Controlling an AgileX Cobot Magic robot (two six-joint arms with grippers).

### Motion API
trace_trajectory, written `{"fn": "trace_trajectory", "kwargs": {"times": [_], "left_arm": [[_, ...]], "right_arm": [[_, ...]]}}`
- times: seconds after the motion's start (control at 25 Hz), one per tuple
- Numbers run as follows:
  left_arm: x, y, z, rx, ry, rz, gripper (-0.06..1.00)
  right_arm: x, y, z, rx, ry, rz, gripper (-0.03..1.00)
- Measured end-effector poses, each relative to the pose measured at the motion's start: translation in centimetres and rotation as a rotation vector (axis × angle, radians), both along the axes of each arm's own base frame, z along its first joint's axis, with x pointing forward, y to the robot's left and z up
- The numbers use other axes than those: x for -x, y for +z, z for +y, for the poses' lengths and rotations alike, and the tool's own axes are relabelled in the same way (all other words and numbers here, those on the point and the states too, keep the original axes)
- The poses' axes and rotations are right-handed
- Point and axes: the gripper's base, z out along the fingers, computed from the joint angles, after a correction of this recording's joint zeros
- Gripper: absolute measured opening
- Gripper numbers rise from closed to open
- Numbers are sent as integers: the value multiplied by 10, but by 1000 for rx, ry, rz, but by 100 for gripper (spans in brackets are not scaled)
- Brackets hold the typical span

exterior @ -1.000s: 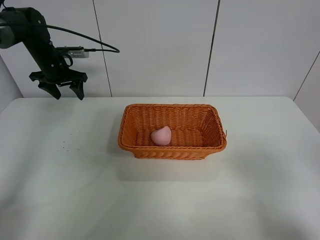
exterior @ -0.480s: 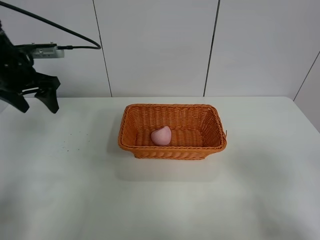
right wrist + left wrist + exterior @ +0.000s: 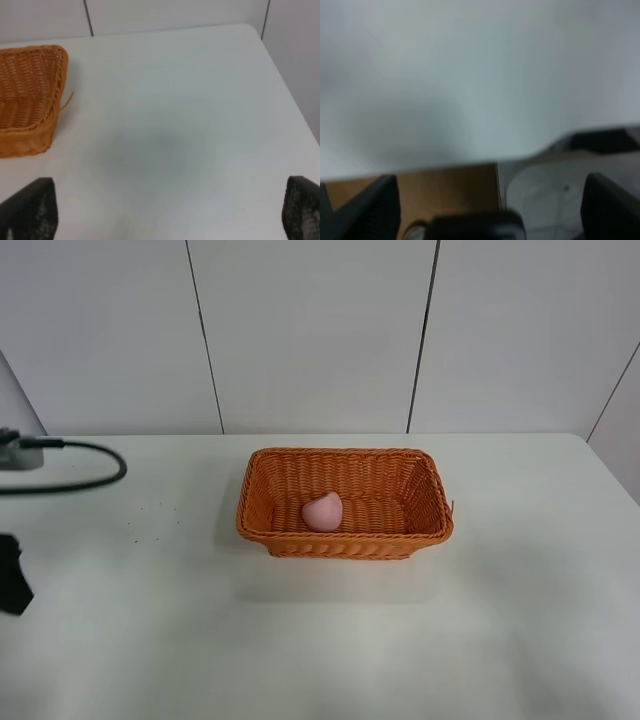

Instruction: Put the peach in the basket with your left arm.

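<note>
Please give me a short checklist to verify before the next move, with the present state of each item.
1. Peach lies inside the basket: ok.
2. Basket stands flat on the table: ok.
3. Left gripper is open and holds nothing: ok.
4. Left arm is away from the basket, at the table's left edge: ok.
5. Right gripper is open, well away from the basket and not touching it: ok.
6. Left arm fully parked: cannot tell.

left arm (image 3: 12,585) swung out to frame edge, left pincer (image 3: 490,210) now off the table
</note>
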Motion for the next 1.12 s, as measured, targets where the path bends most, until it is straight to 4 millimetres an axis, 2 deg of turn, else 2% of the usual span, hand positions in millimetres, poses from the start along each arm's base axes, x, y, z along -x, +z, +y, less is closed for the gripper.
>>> {"fn": "trace_trajectory", "kwargs": {"times": [0.24, 0.52, 0.72, 1.12], "left_arm": [[64, -24, 2, 4, 6, -164, 84], [116, -5, 3, 18, 9, -589, 84], [154, -3, 5, 26, 9, -852, 84], [159, -4, 5, 29, 9, -885, 84]], "right_arm": [[0, 0, 0, 0, 0, 0, 69], [0, 0, 0, 0, 0, 0, 69], [0, 0, 0, 0, 0, 0, 69], [0, 0, 0, -1, 1, 0, 69]]}}
